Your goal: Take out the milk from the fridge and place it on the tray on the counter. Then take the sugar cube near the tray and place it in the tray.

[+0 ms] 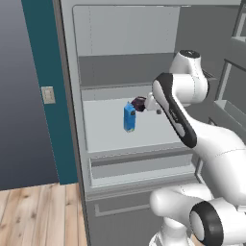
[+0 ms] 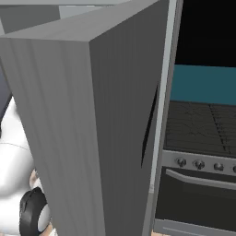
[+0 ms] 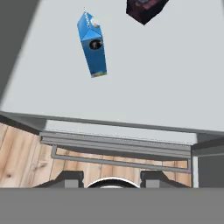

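The milk [image 1: 129, 117] is a small blue gabled carton standing upright on the pale middle shelf [image 1: 110, 132] of the open fridge [image 1: 72, 96]. In the hand view the milk [image 3: 92, 43] lies toward the upper left, well away from my gripper [image 3: 111, 178]. The gripper's two dark fingertips [image 3: 68, 178] stand apart with nothing between them. My hand hovers above the front part of the shelf, to the right of the carton. The tray, the counter and the sugar cube are out of view.
A squat dark purple-black box [image 1: 138, 102] [image 3: 144, 9] sits behind and to the right of the milk. A drawer [image 1: 139, 168] lies under the shelf. The grey fridge door [image 2: 92, 120] stands open on the right, with a stove [image 2: 203, 133] beyond it.
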